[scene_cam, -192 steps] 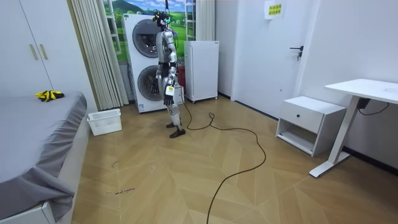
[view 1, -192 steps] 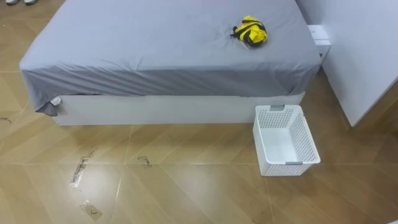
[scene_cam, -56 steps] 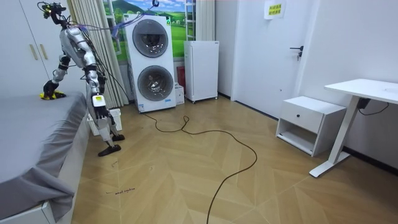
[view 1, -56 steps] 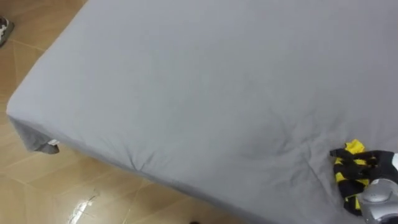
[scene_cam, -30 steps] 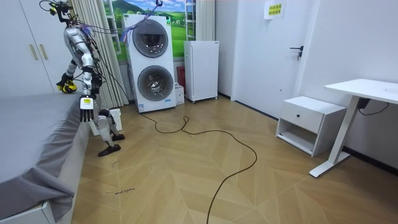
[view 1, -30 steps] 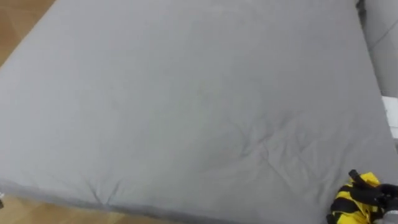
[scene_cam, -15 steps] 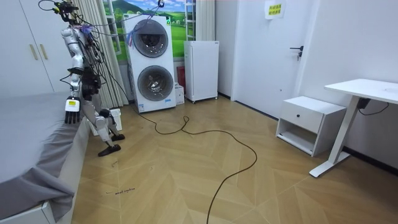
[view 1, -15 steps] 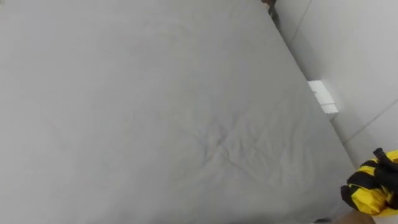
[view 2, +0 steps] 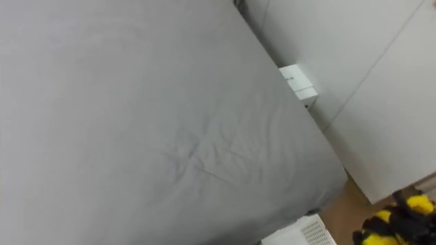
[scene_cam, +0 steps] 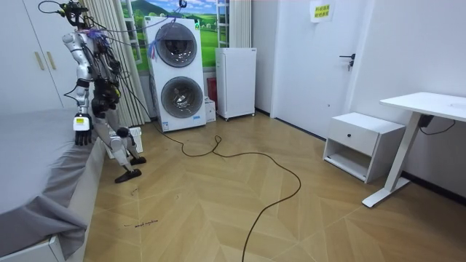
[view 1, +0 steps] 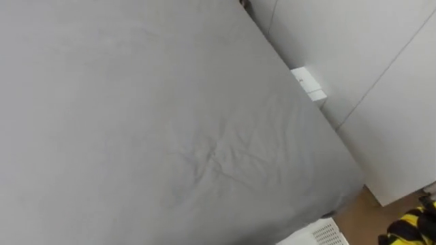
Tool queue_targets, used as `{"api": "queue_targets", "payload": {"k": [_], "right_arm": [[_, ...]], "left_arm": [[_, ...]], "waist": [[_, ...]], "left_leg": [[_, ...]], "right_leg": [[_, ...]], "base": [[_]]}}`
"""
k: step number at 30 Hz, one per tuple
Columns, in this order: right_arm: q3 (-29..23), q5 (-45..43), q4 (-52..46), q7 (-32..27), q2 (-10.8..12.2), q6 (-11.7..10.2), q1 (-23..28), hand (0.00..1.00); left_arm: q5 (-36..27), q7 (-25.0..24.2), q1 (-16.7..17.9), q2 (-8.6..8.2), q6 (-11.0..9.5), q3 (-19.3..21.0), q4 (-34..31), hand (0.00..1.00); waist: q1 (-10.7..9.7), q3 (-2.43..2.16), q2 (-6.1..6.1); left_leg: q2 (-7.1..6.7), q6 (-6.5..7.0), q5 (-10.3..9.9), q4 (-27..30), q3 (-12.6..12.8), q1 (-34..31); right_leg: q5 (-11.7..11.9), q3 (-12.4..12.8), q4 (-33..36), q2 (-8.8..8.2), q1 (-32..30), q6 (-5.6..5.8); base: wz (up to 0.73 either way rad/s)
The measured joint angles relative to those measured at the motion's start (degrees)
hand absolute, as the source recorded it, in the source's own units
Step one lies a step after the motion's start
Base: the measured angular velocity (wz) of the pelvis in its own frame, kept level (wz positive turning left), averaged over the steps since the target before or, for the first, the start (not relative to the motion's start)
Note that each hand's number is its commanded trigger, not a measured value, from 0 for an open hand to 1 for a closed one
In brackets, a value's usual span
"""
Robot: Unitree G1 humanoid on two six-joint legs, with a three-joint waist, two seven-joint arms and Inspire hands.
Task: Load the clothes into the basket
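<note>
The clothes (view 2: 392, 224), a yellow and black bundle, hang in the lower right corner over the wooden floor, past the corner of the grey bed (view 1: 136, 122). My right hand (view 2: 409, 211) is shut on the bundle, and dark fingers show on top of it. A corner of the white perforated basket (view 1: 320, 235) peeks in at the bottom edge, left of the bundle. In the room view I stand at the bed's far corner by the curtain. My left hand (scene_cam: 82, 129) hangs open at my side there. The basket (scene_cam: 129, 133) is behind my legs.
A white wall panel (view 1: 381, 82) runs along the right of the bed, with a small white box (view 1: 308, 83) at its foot. In the room view, stacked washing machines (scene_cam: 175, 73) stand behind me and a dark cable (scene_cam: 277, 182) trails over the floor.
The bundle was lifted off the bed and carried right, past the bed's edge. My view swung right, bringing the basket's corner in. In the room view I have turned to my right beside the bed.
</note>
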Motion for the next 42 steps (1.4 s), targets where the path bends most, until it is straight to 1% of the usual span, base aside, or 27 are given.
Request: {"api": "queue_targets", "payload": {"k": [1, 2, 4, 6, 7, 8, 10, 11, 12, 13, 14, 16, 17, 18, 19, 20, 22, 24, 25, 26, 27, 29, 31, 33, 35, 41, 42], "right_arm": [[0.0, 0.0, 1.0, 0.7, 0.2, 0.2, 0.1, 1.0], [0.0, 0.0, 1.1, 1.0, 0.3, 0.6, 0.1, 1.0], [0.0, 0.1, 1.4, 1.8, 0.3, 1.0, 0.1, 1.0], [-0.1, 0.2, 3.0, 1.9, 0.3, 0.9, -1.2, 1.0], [-0.2, 0.4, 3.5, 2.1, 0.3, 0.9, -2.0, 1.0], [-0.2, 0.4, 3.5, 2.1, 0.2, 0.9, -2.3, 1.0], [-0.3, -0.5, 6.3, 2.3, -0.4, 0.4, -5.2, 1.0], [-0.3, -0.5, 7.7, 2.4, -0.8, 0.3, -6.3, 1.0], [-0.3, -0.1, 10.5, 2.4, -1.8, 0.3, -8.6, 1.0], [-0.3, 0.0, 12.8, 2.4, -2.7, 0.2, -10.7, 1.0], [-0.3, 0.2, 13.5, 2.4, -3.0, 0.1, -11.6, 1.0], [-0.3, 0.7, 15.6, 2.0, -3.9, -0.4, -13.4, 1.0], [-0.3, 0.6, 16.5, 1.9, -4.2, -0.6, -14.2, 1.0], [-0.2, 0.7, 17.9, 1.6, -4.7, -0.7, -15.6, 1.0], [-0.2, 0.7, 18.8, 1.1, -5.0, -0.8, -17.1, 1.0], [-0.2, 1.3, 19.4, 0.7, -5.0, -1.3, -18.2, 1.0], [-0.2, 1.4, 21.6, 0.4, -5.0, -1.9, -19.9, 1.0], [-0.2, 1.7, 23.2, 0.4, -5.1, -2.0, -21.2, 1.0], [-0.2, 1.8, 23.2, 0.4, -5.2, -2.0, -21.4, 0.94], [-0.2, 1.9, 23.3, 0.4, -5.2, -2.0, -21.6, 0.47], [-0.2, 2.4, 24.4, 0.4, -5.4, -2.3, -22.5, 0.0], [0.2, 3.9, 28.6, 0.4, -7.3, -2.6, -24.1, 0.0], [0.9, 4.9, 30.6, 0.4, -8.2, -2.7, -24.4, 0.0], [1.0, 5.2, 32.1, 0.4, -8.5, -2.7, -25.2, 0.0], [1.0, 5.8, 32.4, 0.4, -8.9, -2.7, -25.3, 0.0], [1.0, 8.5, 33.0, 0.3, -9.3, -3.4, -25.3, 0.0], [1.0, 9.6, 33.0, 0.3, -9.3, -3.5, -25.3, 0.0]], "left_arm": [[0.0, -0.2, 0.0, -0.05, 0.6, -0.3, 0.0, 0.0], [0.0, -0.2, 0.0, -0.09, 0.9, -0.5, 0.2, 0.0], [-0.1, -0.2, 0.0, -0.12, 1.4, -1.3, 0.9, 0.0], [-0.1, 0.0, 0.0, -0.11, 1.7, -1.6, 0.9, 0.0], [-0.1, 0.0, -0.2, -0.11, 1.7, -2.1, 0.9, 0.0], [-0.1, -0.1, -0.3, -0.11, 1.7, -2.4, 0.9, 0.0], [-0.2, -0.3, -1.6, -0.15, 1.7, -3.7, 2.3, 0.0], [-0.2, -0.4, -2.4, -0.15, 1.7, -3.9, 3.2, 0.0], [-0.2, -0.5, -3.7, -0.16, 1.7, -4.6, 4.7, 0.0], [-0.2, -0.6, -4.2, -0.19, 1.7, -5.5, 5.0, 0.0], [-0.2, -0.6, -4.3, -0.19, 1.7, -5.8, 5.1, 0.0], [-0.8, -0.4, -6.2, -0.18, 1.6, -7.5, 7.0, 0.0], [-1.0, -0.4, -6.8, -0.19, 1.6, -8.2, 7.7, 0.0], [-1.6, -0.4, -7.8, -0.19, 1.6, -9.7, 8.6, 0.0], [-2.0, -0.4, -8.6, -0.2, 1.6, -10.6, 9.0, 0.0], [-3.0, -0.4, -9.4, -0.21, 1.6, -10.8, 9.1, 0.0], [-3.3, -0.4, -10.0, -0.21, 1.6, -10.8, 9.4, 0.0], [-3.3, -0.4, -10.0, -0.22, 1.1, -10.8, 9.2, 0.0], [-3.6, -0.4, -10.1, -0.21, 1.0, -10.8, 9.0, 0.0], [-3.7, -0.4, -10.2, -0.21, 1.0, -10.8, 9.0, 0.0], [-3.8, -0.4, -10.4, -0.21, 1.0, -11.2, 9.0, 0.0], [-4.1, -0.4, -11.0, -0.21, 0.9, -13.9, 9.0, 0.0], [-4.1, -0.5, -11.4, -0.18, 0.3, -15.0, 9.0, 0.0], [-4.1, -0.5, -11.4, -0.19, -0.3, -15.7, 9.0, 0.0], [-4.1, -0.5, -11.6, -0.18, -0.8, -15.7, 9.0, 0.0], [-4.4, -0.8, -12.0, -0.04, -1.3, -15.8, 9.0, 0.0], [-4.8, -0.9, -12.0, 0.08, -1.5, -15.8, 9.0, 0.0]], "waist": [[-0.7, 0.19, 0.52], [-1.0, 0.26, 0.75], [-2.1, 0.19, 1.65], [-3.2, 0.14, 2.05], [-3.8, 0.19, 2.52], [-3.9, 0.22, 2.88], [-4.0, 0.31, 4.43], [-4.0, 0.3, 4.88], [-4.0, 0.33, 5.82], [-4.0, 0.34, 6.64], [-4.0, 0.28, 7.1], [-4.0, 0.26, 8.62], [-4.0, 0.31, 8.98], [-4.0, 0.29, 9.74], [-4.0, 0.42, 10.42], [-3.9, 0.4, 11.0], [-3.6, 0.41, 11.26], [-3.5, 0.42, 11.5], [-3.5, 0.38, 11.81], [-3.5, 0.37, 11.96], [-3.5, 0.44, 12.38], [-2.8, 0.47, 13.29], [-2.1, 0.47, 13.42], [-2.0, 0.45, 13.45], [-1.9, 0.45, 13.46], [-1.0, 0.47, 13.42], [-0.9, 0.47, 13.42]], "left_leg": [[0.07, 0.03, 0.0, 0.1, 0.6, -0.5], [0.09, 0.07, 0.0, 0.1, 0.9, -0.8], [0.21, 0.11, -0.1, 0.3, 2.1, -2.0], [0.29, 0.15, -0.1, 0.9, 2.2, -3.4], [0.36, 0.2, -0.1, 1.5, 2.2, -4.7], [0.37, 0.25, -0.1, 1.6, 2.3, -5.3], [0.41, 0.64, -0.2, 2.4, 2.4, -7.5], [0.42, 0.72, -0.3, 2.7, 2.2, -8.3], [0.32, 0.93, -0.3, 3.1, 2.2, -9.6], [0.19, 1.04, -0.3, 3.3, 2.3, -10.7], [0.15, 1.16, -0.2, 3.4, 2.3, -11.3], [0.08, 1.48, 0.0, 3.8, 2.5, -13.2], [0.08, 1.58, 0.1, 3.8, 2.5, -13.5], [0.06, 1.72, 0.2, 3.9, 2.6, -14.6], [0.01, 1.86, 0.3, 4.3, 2.6, -16.0], [-0.01, 1.96, 0.4, 4.7, 2.6, -17.3], [-0.23, 1.99, 0.8, 4.7, 2.4, -18.2], [-0.4, 2.0, 1.0, 4.7, 2.4, -18.6], [-0.48, 2.09, 1.2, 4.7, 2.4, -19.0], [-0.52, 2.16, 1.2, 4.7, 2.4, -19.2], [-0.64, 2.27, 1.3, 4.7, 2.4, -19.4], [-0.95, 2.46, 1.4, 4.6, 2.3, -19.5], [-1.26, 2.6, 1.5, 4.4, 2.3, -19.5], [-1.52, 2.79, 1.7, 4.2, 2.3, -20.1], [-1.69, 2.98, 1.9, 4.2, 2.3, -20.7], [-1.68, 2.99, 1.9, 4.3, 2.2, -21.2], [-1.68, 2.98, 1.9, 4.3, 2.2, -21.2]], "right_leg": [[0.2, 0.6, 0.6, 0.09, -1.0, 0.07], [0.2, 0.9, 1.0, 0.15, -1.6, 0.07], [0.3, 1.4, 2.0, 0.27, -3.7, 0.14], [0.3, 1.5, 2.9, 0.29, -5.6, 0.14], [0.4, 1.7, 3.2, 0.3, -6.8, 0.2], [0.4, 2.0, 3.5, 0.36, -7.6, 0.26], [0.7, 2.9, 3.9, 0.51, -10.0, 0.49], [0.8, 3.1, 4.2, 0.51, -10.8, 0.52], [0.8, 3.7, 5.4, 0.58, -12.6, 0.64], [0.9, 4.2, 6.3, 0.6, -14.3, 0.72], [0.9, 4.3, 6.7, 0.59, -15.1, 0.77], [0.9, 4.4, 8.0, 0.56, -17.6, 0.78], [0.9, 4.4, 7.9, 0.55, -17.8, 0.78], [0.9, 4.4, 8.1, 0.52, -19.0, 0.81], [0.9, 4.4, 9.0, 0.45, -20.8, 0.86], [0.9, 4.4, 9.9, 0.41, -22.0, 0.86], [0.8, 4.4, 11.5, 0.37, -23.7, 0.76], [0.5, 4.2, 12.0, 0.18, -24.6, 0.74], [0.4, 4.1, 12.0, 0.07, -25.1, 0.79], [0.3, 4.1, 12.0, 0.01, -25.4, 0.85], [0.2, 4.0, 12.0, -0.12, -25.6, 0.89], [0.2, 3.9, 12.1, -0.44, -25.7, 1.09], [0.0, 4.0, 12.8, -0.61, -26.2, 1.27], [-0.1, 3.6, 13.3, -0.93, -26.7, 1.31], [-0.1, 2.6, 13.8, -1.43, -27.5, 1.32], [-0.1, 2.2, 13.7, -1.53, -27.9, 1.4], [-0.2, 1.6, 13.7, -1.73, -27.9, 1.37]], "base": [[-0.28], [-0.32], [-0.27], [-0.1], [-0.07], [-0.1], [-0.2], [-0.19], [-0.17], [-0.19], [-0.15], [-0.05], [-0.04], [-0.07], [-0.06], [0.0], [0.0], [-0.02], [0.0], [0.0], [0.04], [0.04], [0.02], [0.04], [0.04], [0.0], [0.05]]}}
